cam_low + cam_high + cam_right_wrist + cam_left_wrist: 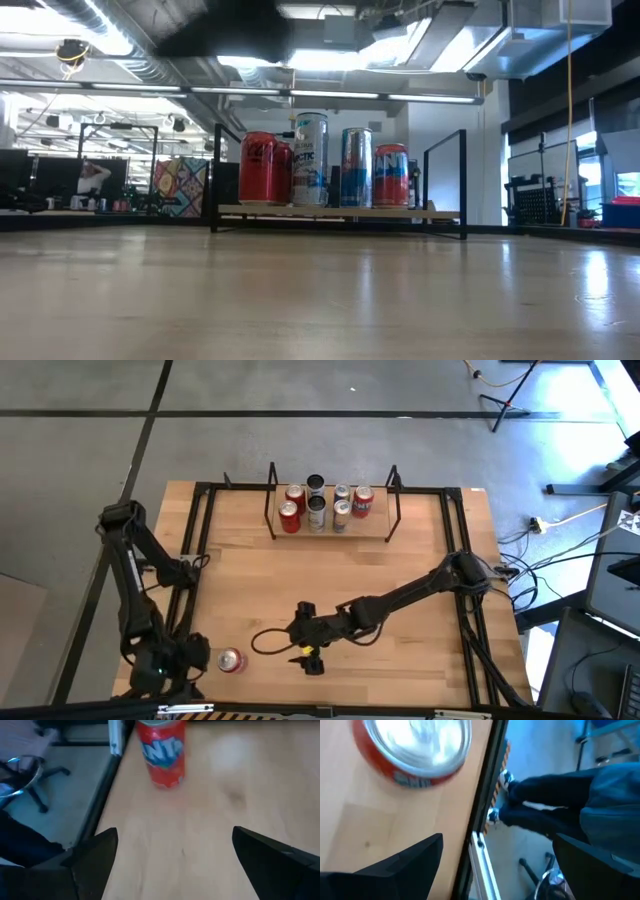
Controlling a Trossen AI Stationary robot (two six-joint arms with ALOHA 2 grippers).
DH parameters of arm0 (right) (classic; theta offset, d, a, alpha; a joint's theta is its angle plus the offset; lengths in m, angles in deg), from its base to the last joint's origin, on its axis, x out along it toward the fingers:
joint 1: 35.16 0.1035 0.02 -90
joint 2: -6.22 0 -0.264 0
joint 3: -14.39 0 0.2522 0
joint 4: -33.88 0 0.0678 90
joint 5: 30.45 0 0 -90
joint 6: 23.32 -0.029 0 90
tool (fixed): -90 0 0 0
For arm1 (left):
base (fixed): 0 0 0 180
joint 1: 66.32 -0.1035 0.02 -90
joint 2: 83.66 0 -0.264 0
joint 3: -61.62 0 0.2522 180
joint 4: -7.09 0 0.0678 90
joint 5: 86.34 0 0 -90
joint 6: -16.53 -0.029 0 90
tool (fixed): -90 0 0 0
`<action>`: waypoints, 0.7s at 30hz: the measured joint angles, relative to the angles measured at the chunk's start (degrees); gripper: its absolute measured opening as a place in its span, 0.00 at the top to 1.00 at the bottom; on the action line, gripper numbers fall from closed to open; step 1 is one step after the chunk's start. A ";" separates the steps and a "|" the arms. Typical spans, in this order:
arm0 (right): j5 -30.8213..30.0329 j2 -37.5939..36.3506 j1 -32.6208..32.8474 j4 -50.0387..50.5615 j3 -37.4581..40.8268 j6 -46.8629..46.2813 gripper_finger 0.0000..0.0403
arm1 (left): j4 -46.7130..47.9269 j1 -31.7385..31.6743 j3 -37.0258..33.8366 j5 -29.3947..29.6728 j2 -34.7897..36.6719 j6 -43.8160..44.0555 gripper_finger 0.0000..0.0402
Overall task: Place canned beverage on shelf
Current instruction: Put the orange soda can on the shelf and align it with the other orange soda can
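A red can (230,660) stands near the tabletop's (400,570) front left corner. The left gripper (190,657), fingers apart, sits just beside it; the right gripper (312,665), also spread, hovers near the front edge. Seven cans fill the shelf (330,532) at the back edge.

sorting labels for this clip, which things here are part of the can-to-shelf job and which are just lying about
Part of the job:
- red can standing on the table near the front left corner
- shelf at the back
- right tool, open, low beside the can
- left tool, open, close to the can

Just there:
- seven cans already on the shelf
- table
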 joint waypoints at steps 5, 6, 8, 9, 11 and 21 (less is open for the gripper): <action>-0.75 4.51 -0.55 -12.70 -0.30 4.35 0.06 | -0.34 -0.49 0.00 -1.82 -5.89 1.20 0.09; -1.02 5.22 -0.77 -14.22 -0.35 4.42 0.06 | 0.38 -0.43 0.00 -0.87 -7.17 2.34 0.09; -1.32 6.38 -1.49 -16.95 -0.35 4.48 0.06 | 1.62 -1.23 0.00 -0.12 -9.46 3.67 0.09; -1.66 7.06 -1.72 -18.45 -0.35 4.51 0.06 | 2.01 -1.69 0.02 0.03 -10.62 4.10 0.09; -1.96 7.65 -2.28 -19.37 -0.36 4.56 0.06 | 3.84 -2.61 0.00 -0.68 -12.33 4.25 0.09; -1.28 8.07 -3.04 -18.15 -0.37 5.30 0.06 | 23.33 -9.11 0.02 -6.37 -13.00 9.98 0.09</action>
